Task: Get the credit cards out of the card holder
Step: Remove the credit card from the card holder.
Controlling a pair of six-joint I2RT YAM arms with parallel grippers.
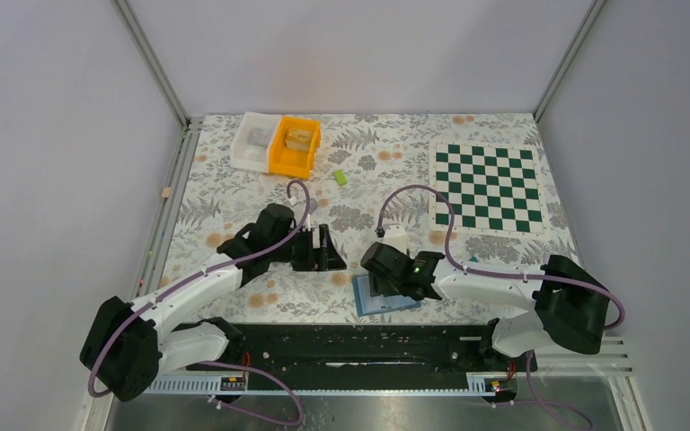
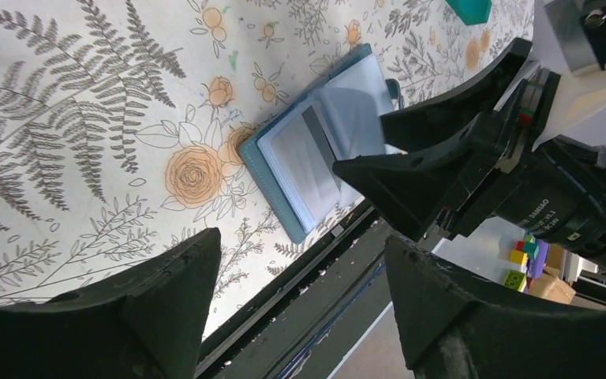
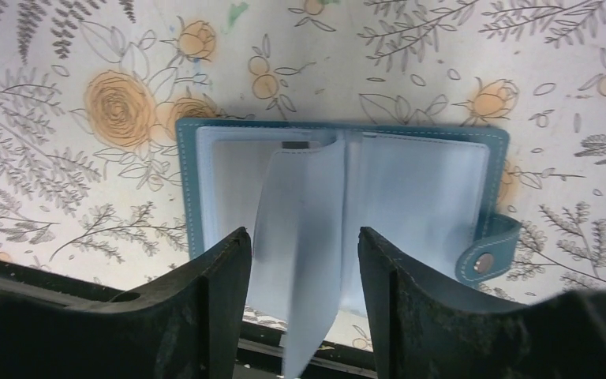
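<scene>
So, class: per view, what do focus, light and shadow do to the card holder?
Top external: even light, card holder small, partly under the right gripper. Left wrist: tilted, left gripper blurred, holder sharp. Right wrist: dark soft fingers, hazy sleeve.

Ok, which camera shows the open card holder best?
The right wrist view: the card holder lies open straight below, its clear sleeves and snap strap plain. The left wrist view shows it slantwise, partly behind the right gripper. The top view shows it small, partly under that gripper.
</scene>
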